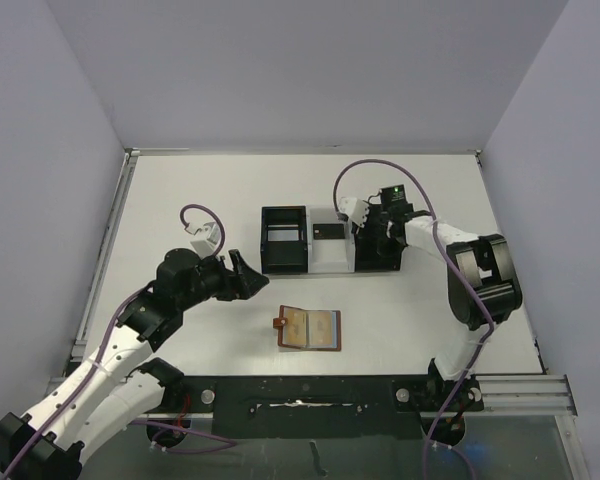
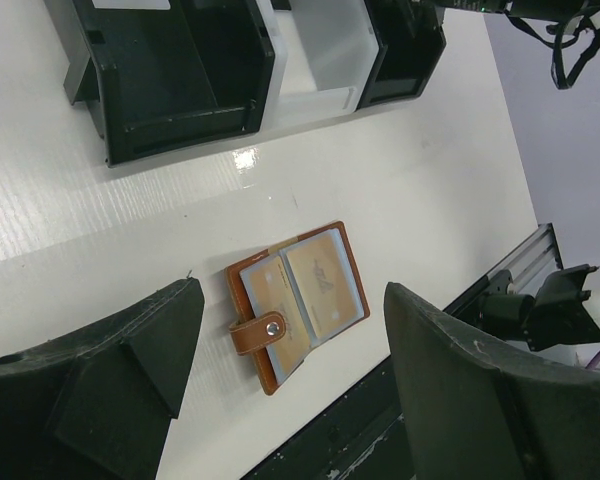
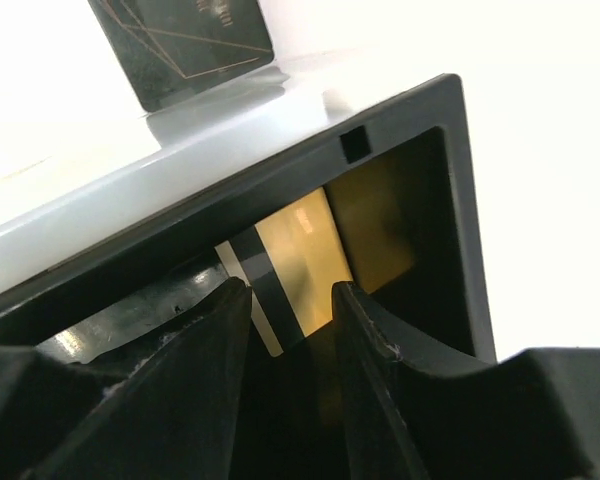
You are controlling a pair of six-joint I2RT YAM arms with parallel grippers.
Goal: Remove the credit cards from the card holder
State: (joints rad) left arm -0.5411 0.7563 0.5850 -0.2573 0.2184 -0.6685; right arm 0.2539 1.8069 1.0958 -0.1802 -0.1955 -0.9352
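Note:
The card holder [image 1: 308, 329] lies open on the table near the front edge, with its snap tab to the left. Two gold-tan credit cards [image 2: 325, 280] sit in its blue-grey pockets. My left gripper [image 1: 242, 272] hovers open above and to the left of it; in the left wrist view the card holder [image 2: 295, 300] shows between the wide-spread fingers. My right gripper [image 3: 290, 290] reaches into the right black compartment of the tray [image 1: 330, 262]. Its jaws are apart, and a gold credit card [image 3: 295, 255] with a dark stripe lies in the compartment just beyond the tips, not pinched.
The black-and-white tray [image 2: 180, 140] has three compartments and stands behind the card holder. A small black card [image 3: 180, 40] lies in its white middle compartment. Walls enclose the table on three sides, and a dark rail [image 1: 310, 400] runs along the near edge.

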